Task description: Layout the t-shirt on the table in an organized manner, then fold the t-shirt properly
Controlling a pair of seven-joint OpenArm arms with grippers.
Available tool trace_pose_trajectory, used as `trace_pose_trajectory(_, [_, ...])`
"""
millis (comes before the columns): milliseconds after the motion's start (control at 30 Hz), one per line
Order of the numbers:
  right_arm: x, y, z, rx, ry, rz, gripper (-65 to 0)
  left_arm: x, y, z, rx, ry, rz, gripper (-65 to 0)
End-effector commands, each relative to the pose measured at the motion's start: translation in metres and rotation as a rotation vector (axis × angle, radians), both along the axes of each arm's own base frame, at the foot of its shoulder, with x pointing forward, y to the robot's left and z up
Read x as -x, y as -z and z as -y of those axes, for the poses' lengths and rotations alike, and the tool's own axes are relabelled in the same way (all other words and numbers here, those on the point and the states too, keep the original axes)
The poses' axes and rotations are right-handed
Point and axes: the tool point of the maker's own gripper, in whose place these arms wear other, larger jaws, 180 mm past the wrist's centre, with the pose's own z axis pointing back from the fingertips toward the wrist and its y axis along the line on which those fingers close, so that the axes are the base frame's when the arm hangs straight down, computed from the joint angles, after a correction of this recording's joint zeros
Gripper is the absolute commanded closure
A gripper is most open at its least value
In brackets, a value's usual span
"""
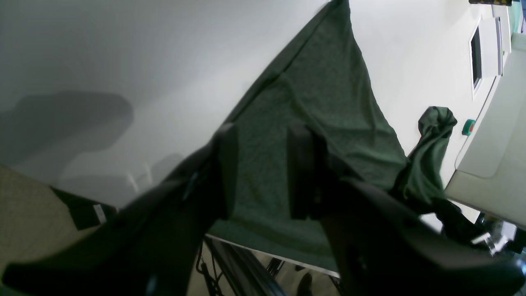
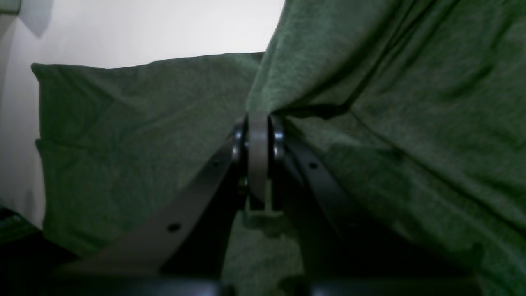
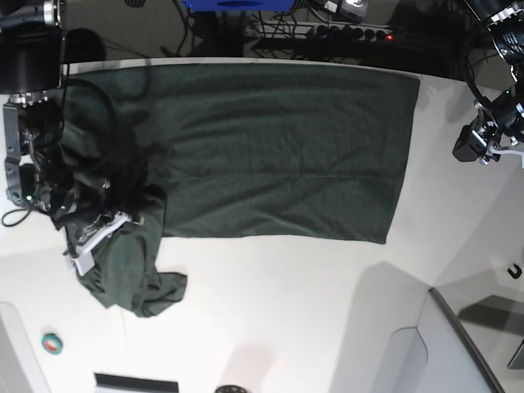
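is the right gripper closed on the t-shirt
Yes, in the right wrist view the right gripper has its jaws pinched together on a fold of the t-shirt.

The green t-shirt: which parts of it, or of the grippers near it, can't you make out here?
- Base view: the t-shirt collar end is hidden under the right arm.
- Base view: the left gripper is too small to read.
- Right wrist view: the pinched cloth sits behind the right gripper.
- Left wrist view: the left gripper is blurred.
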Motion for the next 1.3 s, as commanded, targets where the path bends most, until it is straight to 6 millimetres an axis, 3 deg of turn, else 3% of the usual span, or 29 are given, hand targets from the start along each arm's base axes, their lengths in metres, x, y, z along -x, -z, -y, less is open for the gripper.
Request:
trace_pose_trajectory(0, [-0.015, -0.008, 0.012, 0.012, 0.023, 0.029, -0.9, -0.005, -0.011, -0.006, -0.019, 0.004, 0.031, -18.9])
trace_pose_trajectory(133, [-0.017, 0.014, 0.033, -0.006, 0.101, -0.042, -1.2, -0.006, -0.011, -0.006, -0.017, 0.005, 0.032, -18.9])
trace_pose_trajectory(233, [-0.012, 0.022, 0.037, -0.015, 0.120, -0.072, -2.3, -0.005, -0.011, -0.006, -0.017, 0.005, 0.029, -18.9])
trace_pose_trajectory(300, [-0.010, 0.023, 0.038, -0.016, 0.123, -0.076, -8.1, -0.004, -0.011, -0.006, -0.019, 0.004, 0.028, -18.9])
trace_pose_trajectory(400, [-0.010, 0.021, 0.037, -0.016, 0.121, -0.070, -23.3, -0.004, -0.011, -0.006, -0.019, 0.004, 0.028, -18.9])
trace_pose_trajectory(433, [-0.010, 0.021, 0.037, -0.016, 0.121, -0.070, -24.9, -0.004, -0.011, -0.006, -0.019, 0.004, 0.028, -18.9])
trace_pose_trajectory(800, [-0.039, -0.001, 0.037, -0.014, 0.117, -0.012, -23.1, -0.006, -0.012, -0.006, -0.019, 0.004, 0.033, -18.9])
trace_pose_trajectory(933, [-0.040, -0.002, 0.037, -0.013, 0.117, -0.010, -22.8, -0.007, -0.012, -0.006, -0.019, 0.004, 0.036, -18.9])
trace_pose_trajectory(1100, [-0.030, 0.017, 0.040, -0.017, 0.135, -0.068, -23.0, -0.008, -0.013, -0.006, -0.019, 0.004, 0.037, -18.9])
trace_pose_trajectory(1267, [-0.024, 0.023, 0.041, -0.016, 0.137, -0.087, -23.0, -0.008, -0.013, -0.005, -0.018, 0.007, 0.038, -18.9])
